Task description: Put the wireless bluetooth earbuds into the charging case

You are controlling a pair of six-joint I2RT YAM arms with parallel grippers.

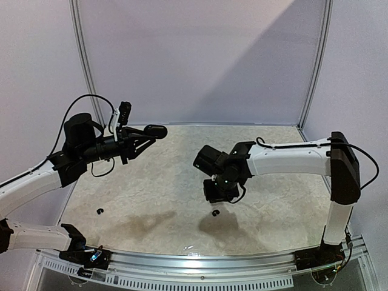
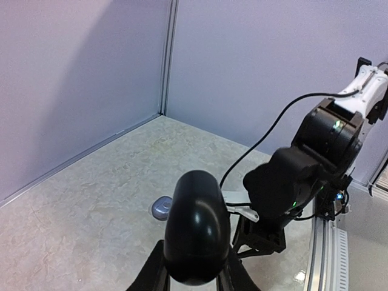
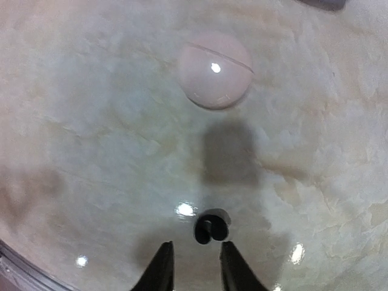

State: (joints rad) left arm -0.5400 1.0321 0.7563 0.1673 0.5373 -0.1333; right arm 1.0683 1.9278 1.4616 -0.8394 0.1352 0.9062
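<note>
The table carries the loose pieces. The left arm is raised off it, and the left gripper is clamped on the black case, probably holding it up as a target for a bud. I cannot tell whether its lid is open. The right arm bends down over the table's middle. The right gripper points at the surface, jaws slightly apart with nothing between them. A white case lies closed well beyond it, and a grey case lies farther off. A black bud lies just ahead of the right fingertips. A second bud sits near the front left edge, well apart.
</note>
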